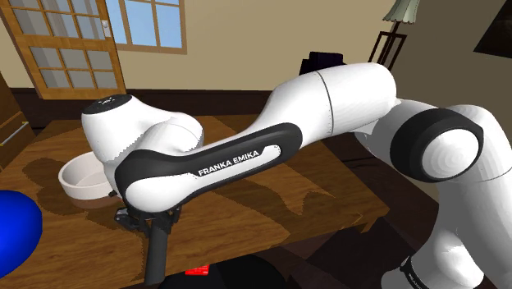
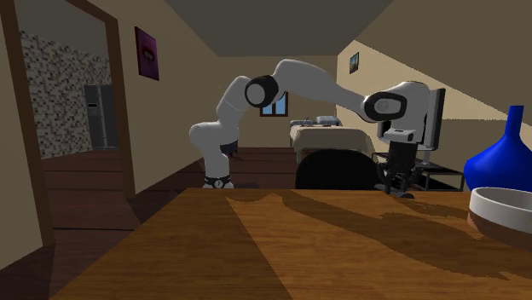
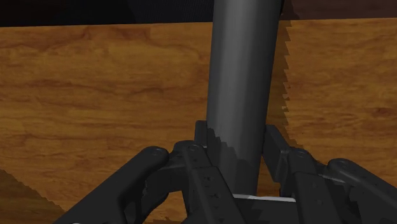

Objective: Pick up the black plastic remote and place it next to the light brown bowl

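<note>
- Dark grey and drawn smooth, the remote (image 3: 242,83) sits between the two fingers (image 3: 191,156) of the tool (image 3: 234,149), and its long body runs straight out ahead of them
- Both fingers press on its narrow sides, so the tool is closed on the remote, with the jaws only as far apart as the remote is wide
- The hold seems to be near one end, and most of the length sticks out past the fingertips; whether the far end rests on the worktop (image 3: 95,95) or hangs free I cannot tell
- My judgement on handling: light and stiff, no give under the pads, but the slick casing could swivel in a grip this far from its middle; a hold across the narrow width nearer the centre would be steadier, and slow moves suit it
- Seen from the shoulder view, the tool (image 1: 148,217) hangs under the white forearm with the remote (image 1: 156,254) beneath it
- A pale bowl (image 1: 70,182) stands near the tool, on the shoulder view's left of it and apart from it
- Farther out that way is a blue vase (image 1: 12,234)
</note>
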### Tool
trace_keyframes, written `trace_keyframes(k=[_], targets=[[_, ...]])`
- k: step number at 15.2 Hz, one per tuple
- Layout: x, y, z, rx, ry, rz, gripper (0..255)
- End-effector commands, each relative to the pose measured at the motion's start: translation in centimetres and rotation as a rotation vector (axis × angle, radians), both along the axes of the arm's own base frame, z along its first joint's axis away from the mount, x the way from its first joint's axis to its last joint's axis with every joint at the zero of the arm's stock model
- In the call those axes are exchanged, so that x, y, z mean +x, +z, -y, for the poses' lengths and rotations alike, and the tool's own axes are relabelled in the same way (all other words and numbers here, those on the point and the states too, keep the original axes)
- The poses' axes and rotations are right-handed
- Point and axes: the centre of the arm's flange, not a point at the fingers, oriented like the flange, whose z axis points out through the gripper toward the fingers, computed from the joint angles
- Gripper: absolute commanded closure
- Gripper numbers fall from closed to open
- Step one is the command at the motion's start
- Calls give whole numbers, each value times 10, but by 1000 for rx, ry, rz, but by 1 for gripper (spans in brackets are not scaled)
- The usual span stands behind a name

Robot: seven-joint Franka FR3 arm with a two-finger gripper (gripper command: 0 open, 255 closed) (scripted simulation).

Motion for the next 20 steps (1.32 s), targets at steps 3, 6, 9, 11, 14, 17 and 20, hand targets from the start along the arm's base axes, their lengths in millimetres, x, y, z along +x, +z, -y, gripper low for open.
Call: trace_keyframes(k=[3, 6, 9, 11, 14, 17, 20], targets=[[-1, -1, 0, -1, 1, -2, 0], [-1, -1, 0, -1, 1, -2, 0], [0, 12, -1, -1, 1, -2, 0], [0, 38, -3, -1, 1, -2, 0], [0, 49, -4, -1, 1, -2, 0], [0, 49, -4, -1, 1, -2, 0], [0, 49, -4, -1, 1, -1, 0]])
